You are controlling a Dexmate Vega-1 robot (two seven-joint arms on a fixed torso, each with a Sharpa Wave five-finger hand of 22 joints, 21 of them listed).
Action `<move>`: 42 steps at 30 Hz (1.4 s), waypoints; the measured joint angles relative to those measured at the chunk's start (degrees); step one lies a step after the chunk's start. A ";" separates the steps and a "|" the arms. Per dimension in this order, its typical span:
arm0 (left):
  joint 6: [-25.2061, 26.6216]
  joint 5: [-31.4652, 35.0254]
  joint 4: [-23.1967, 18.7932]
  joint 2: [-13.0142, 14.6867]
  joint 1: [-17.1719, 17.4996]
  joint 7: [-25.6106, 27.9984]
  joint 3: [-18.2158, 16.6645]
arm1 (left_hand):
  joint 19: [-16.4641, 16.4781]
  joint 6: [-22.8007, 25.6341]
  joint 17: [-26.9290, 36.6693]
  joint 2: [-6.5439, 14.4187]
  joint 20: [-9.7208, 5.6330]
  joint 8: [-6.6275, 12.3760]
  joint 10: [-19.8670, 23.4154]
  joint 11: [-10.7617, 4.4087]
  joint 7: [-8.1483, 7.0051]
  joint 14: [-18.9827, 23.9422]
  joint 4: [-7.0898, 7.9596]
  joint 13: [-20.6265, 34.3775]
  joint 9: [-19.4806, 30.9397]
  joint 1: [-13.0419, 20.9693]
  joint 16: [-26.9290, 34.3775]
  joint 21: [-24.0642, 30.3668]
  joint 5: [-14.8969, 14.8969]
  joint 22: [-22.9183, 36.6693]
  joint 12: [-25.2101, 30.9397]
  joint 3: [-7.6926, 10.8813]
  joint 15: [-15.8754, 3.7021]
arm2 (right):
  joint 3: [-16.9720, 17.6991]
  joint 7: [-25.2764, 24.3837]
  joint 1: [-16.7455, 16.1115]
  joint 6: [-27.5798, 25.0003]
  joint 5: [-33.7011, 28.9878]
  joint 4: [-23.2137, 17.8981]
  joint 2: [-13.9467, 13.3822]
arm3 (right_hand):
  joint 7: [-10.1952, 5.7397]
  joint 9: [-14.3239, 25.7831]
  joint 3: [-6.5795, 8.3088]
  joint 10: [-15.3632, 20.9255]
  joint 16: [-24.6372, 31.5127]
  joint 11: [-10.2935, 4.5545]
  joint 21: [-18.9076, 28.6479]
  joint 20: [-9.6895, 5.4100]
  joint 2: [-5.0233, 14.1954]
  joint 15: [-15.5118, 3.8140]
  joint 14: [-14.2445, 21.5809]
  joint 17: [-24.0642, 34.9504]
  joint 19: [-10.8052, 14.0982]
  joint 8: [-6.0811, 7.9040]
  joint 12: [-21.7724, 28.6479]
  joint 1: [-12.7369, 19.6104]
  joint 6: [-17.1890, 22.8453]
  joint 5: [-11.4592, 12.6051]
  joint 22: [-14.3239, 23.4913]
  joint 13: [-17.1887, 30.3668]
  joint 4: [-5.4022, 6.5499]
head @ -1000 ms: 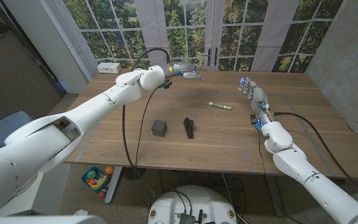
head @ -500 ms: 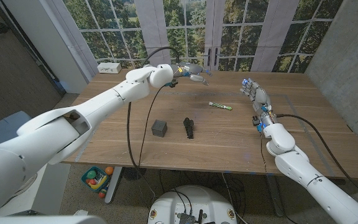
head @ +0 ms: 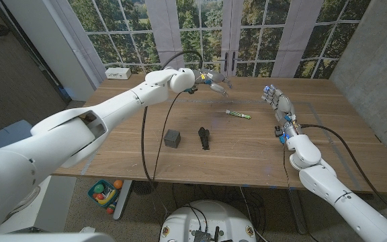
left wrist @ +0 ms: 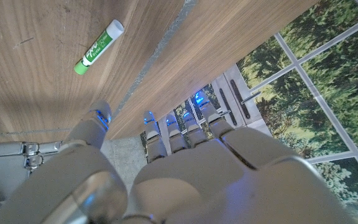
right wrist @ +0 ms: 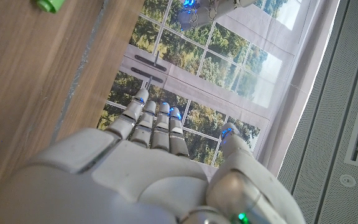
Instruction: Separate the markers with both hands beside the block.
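Note:
A green marker (head: 238, 115) lies on the wooden table (head: 314, 144), right of the middle. A black marker (head: 205, 138) lies nearer the front, just right of the dark grey block (head: 172, 138). My left hand (head: 213, 81) hovers above the table's far edge, behind both markers, fingers spread and holding nothing. My right hand (head: 277, 104) stands to the right of the green marker with its fingers straight and empty. In the left wrist view the green marker (left wrist: 98, 46) lies beyond my left hand (left wrist: 185, 168). The right wrist view shows my right hand (right wrist: 160, 168) and one end of the green marker (right wrist: 47, 5).
A white box (head: 118, 72) sits at the table's far left corner. A black cable (head: 154, 134) hangs from my left arm across the table to the left of the block. Tall windows stand behind the far edge. A toy bin (head: 106, 195) sits on the floor.
My left hand has travelled to the right along the table's far edge, toward the middle. My right hand has barely moved. Markers and block lie where they were.

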 measured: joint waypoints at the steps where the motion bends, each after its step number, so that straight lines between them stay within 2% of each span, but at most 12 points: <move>1: -0.17 0.23 0.86 -0.57 -0.73 -0.13 0.75 | 0.00 0.11 0.04 0.01 0.00 0.00 0.00 0.00 0.12 0.51 0.00 0.01 0.00 0.67 0.03 -0.13 -0.15 0.00 0.00 0.00 0.07 | 0.05 -0.03 -0.06 0.01 -0.01 -0.04 -0.01 | 0.00 0.00 0.00 0.00 0.00 0.00 0.00 0.00 0.00 0.00 0.00 0.00 0.00 0.00 0.00 0.00 0.00 0.00 0.00 0.00 0.00; 5: -0.73 0.67 1.52 -0.94 -1.17 -0.68 1.25 | 1.44 -1.48 0.04 -0.71 0.00 -0.74 -0.02 0.01 0.27 2.11 0.00 0.30 0.00 3.27 0.03 -0.44 -0.23 0.00 0.00 0.00 0.06 | 0.16 -0.04 -0.24 0.02 -0.01 -0.13 -0.11 | -0.01 0.00 0.00 0.00 0.00 0.00 -0.21 0.00 0.00 0.00 0.00 0.00 0.00 0.00 0.00 0.00 0.82 0.00 0.00 0.00 0.00; 7: -1.01 1.05 1.52 -0.94 -1.17 -0.96 1.25 | 1.44 -2.12 0.04 -0.75 0.00 -1.11 -0.35 0.35 0.20 2.11 0.00 0.30 0.00 3.89 0.03 -0.86 -0.23 0.00 0.00 0.00 0.06 | 0.23 -0.04 -0.38 0.02 -0.01 -0.16 -0.16 | -0.01 0.00 -0.11 0.00 0.00 0.00 -0.42 0.00 0.00 0.00 0.00 0.15 0.00 0.00 0.00 0.00 0.82 0.00 0.00 0.00 -0.11; 8: -1.12 1.25 3.11 -1.88 -2.29 -1.02 2.54 | 1.44 -2.28 0.04 -0.75 0.00 -1.16 -0.43 0.43 0.21 2.11 0.00 0.30 0.00 3.89 0.03 -0.90 -0.23 0.06 -0.10 0.00 0.06 | 0.24 0.10 -0.44 0.13 0.05 -0.17 -0.17 | -0.01 0.00 -0.16 0.00 0.00 0.00 -0.42 0.00 0.00 0.00 0.00 0.22 0.00 0.00 0.00 0.00 0.82 0.00 0.00 0.00 -0.16; 18: -1.88 2.98 6.14 -3.57 -4.11 -1.14 4.99 | 1.75 -3.40 0.03 -0.78 0.31 -1.56 -0.63 0.19 -0.10 2.11 0.30 0.30 -0.01 6.06 0.03 -1.32 -0.23 0.27 -0.24 -0.29 0.06 | 0.59 0.21 -1.04 0.69 0.08 -0.35 -0.19 | -0.01 0.00 -0.31 0.31 0.00 0.31 -0.63 0.00 0.00 0.53 -0.31 0.24 -0.01 0.00 0.00 0.00 1.44 0.00 0.00 -0.01 -0.31; 28: -2.68 4.57 8.68 -4.86 -5.11 0.46 6.95 | 2.05 -1.44 0.03 -0.70 0.00 -1.28 5.21 0.37 1.18 2.99 0.48 0.56 0.28 9.28 0.03 -2.52 -0.64 0.27 1.21 -1.43 0.06 | 0.91 0.18 -1.52 1.38 0.17 -0.39 -0.10 | -0.01 0.00 -0.31 0.31 0.00 0.31 -0.85 0.00 0.00 0.53 -0.31 0.23 -0.01 0.00 0.00 0.00 1.44 0.00 0.00 -0.01 -0.31; 33: -3.43 5.26 9.39 -5.09 -5.18 2.48 7.38 | 2.85 1.00 0.03 -1.21 -0.18 -0.15 7.16 0.20 1.80 4.89 0.49 0.81 0.54 10.97 0.42 -2.75 -0.63 0.27 1.67 -2.41 -0.02 | 0.98 0.18 -1.66 1.56 0.27 -0.24 0.03 | -0.01 0.00 -0.31 0.31 0.00 0.31 -1.07 0.00 -0.02 0.52 -0.31 0.23 -0.01 0.00 0.00 -0.02 1.44 0.00 0.00 -0.01 -0.31; 35: -3.74 5.28 11.00 -5.73 -5.39 3.24 7.90 | 3.10 2.75 0.03 -1.42 -0.17 0.65 8.04 0.20 2.27 5.72 0.46 0.82 0.65 12.13 0.42 -3.00 -0.64 0.27 1.67 -2.78 -0.04 | 1.02 0.20 -1.70 1.78 0.37 -0.12 0.09 | 0.20 0.00 -0.31 0.32 0.00 0.33 -1.07 0.00 -0.39 0.52 -0.31 0.23 -0.01 0.00 0.00 -0.39 1.65 0.00 0.00 -0.01 -0.31; 36: -4.03 5.27 12.14 -6.19 -5.54 3.71 8.18 | 3.30 3.67 0.06 -1.47 0.02 1.13 8.79 0.12 2.58 6.34 0.45 0.82 0.76 12.81 0.42 -3.19 -0.67 0.27 1.79 -3.16 -0.03 | 1.04 0.23 -1.72 1.88 0.42 -0.05 0.13 | 0.32 0.00 -0.31 0.52 0.00 0.52 -1.07 0.00 -0.39 0.52 -0.31 0.23 -0.01 0.00 0.00 -0.39 1.77 0.00 0.00 -0.01 -0.31; 40: -4.81 5.12 12.33 -6.27 -5.56 5.06 8.22 | 4.03 6.69 0.31 -1.45 0.30 2.89 12.95 -0.40 3.81 8.57 0.40 1.09 1.29 15.61 0.91 -3.62 -0.68 0.54 2.73 -3.92 -0.04 | 1.11 0.24 -1.76 1.91 0.42 0.19 0.26 | 0.30 0.29 -0.31 0.94 0.29 0.30 -1.07 0.00 -0.39 0.52 -0.31 0.23 -0.01 0.00 0.00 -0.39 1.75 0.00 0.00 -0.01 -0.30; 41: -5.03 5.10 14.50 -7.15 -5.84 5.49 8.91 | 4.32 7.10 0.31 -1.57 0.33 3.11 13.68 -0.53 4.02 8.77 0.34 1.11 1.33 16.02 0.91 -3.62 -0.67 0.54 2.79 -3.98 -0.25 | 1.12 0.24 -1.77 1.91 0.42 0.24 0.28 | 0.30 0.29 -0.31 0.94 0.41 0.30 -1.07 0.00 -0.39 0.52 -0.31 0.23 -0.01 0.00 0.00 -0.39 1.75 0.00 0.00 -0.01 -0.31; 42: -5.06 5.10 14.60 -7.20 -5.85 5.56 8.95 | 4.60 7.30 0.31 -1.76 0.11 3.16 14.24 -0.78 4.22 9.26 0.34 1.11 1.33 16.38 0.91 -3.62 -0.67 0.54 2.95 -3.98 -0.21 | 1.12 0.34 -1.76 2.19 0.54 0.26 0.28 | 0.30 0.29 -0.31 0.94 0.42 0.30 -1.07 0.00 -0.39 0.52 -0.31 0.35 -0.01 0.00 0.00 -0.39 1.75 0.00 0.00 -0.01 -0.31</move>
